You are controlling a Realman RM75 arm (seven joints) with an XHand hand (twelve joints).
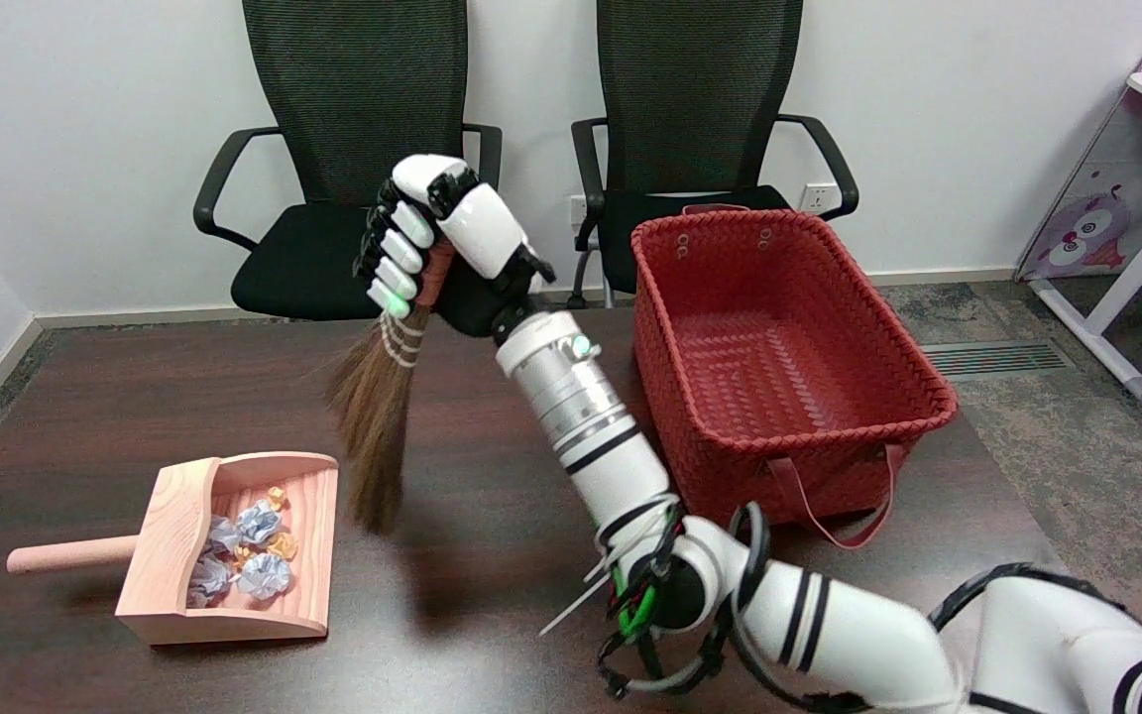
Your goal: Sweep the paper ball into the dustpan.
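My right hand [437, 243] is raised above the middle of the dark table and grips the handle of a small brown broom [378, 416]. The broom hangs down with its bristle tips just right of the dustpan. The pink wooden dustpan [174, 535] lies at the table's near left, its handle pointing left and its mouth facing right. Several crumpled paper balls [262, 573], grey-blue and gold, lie inside the pan. No paper ball shows on the table outside it.
A red woven basket [913, 397] with nothing in it stands on the table's right side, close beside my forearm. Two black office chairs [353, 149] stand behind the table's far edge. A white desk is at the far right.
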